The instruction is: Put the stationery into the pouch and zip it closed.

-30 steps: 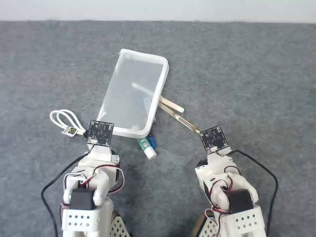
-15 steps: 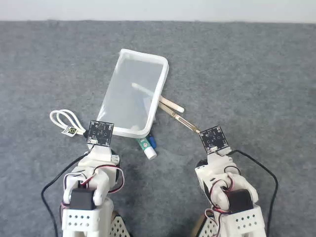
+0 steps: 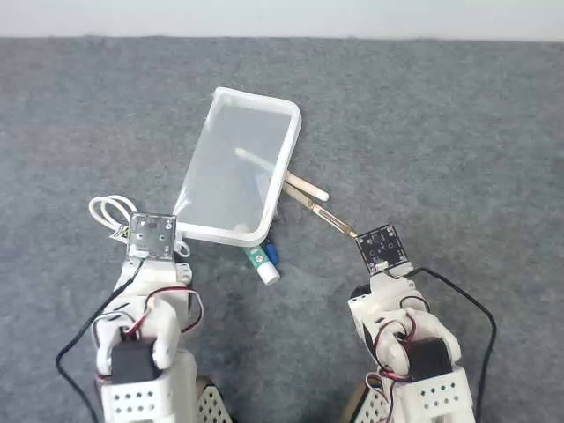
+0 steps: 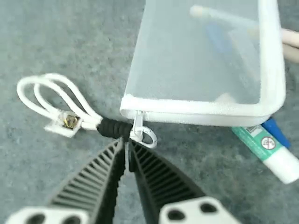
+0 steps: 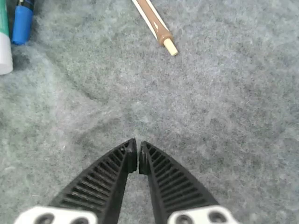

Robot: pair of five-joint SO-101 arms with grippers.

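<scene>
Left wrist view: glue stick (image 4: 267, 145) carries a green label, print illegible.

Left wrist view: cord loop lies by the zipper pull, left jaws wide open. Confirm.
The left gripper has its jaws shut, not wide open; the left wrist view shows it. The cord loop does lie by the zipper pull.

Left arm (image 3: 145, 291) is seen swung to its own left vs. 0.5 s ago. Its wrist has been carried off the pouch's (image 3: 238, 167) near corner and is now set beside the white cord loop (image 3: 107, 211). Left gripper (image 4: 125, 143), jaws pressed together, is placed just short of the zip pull (image 4: 143, 134).
</scene>
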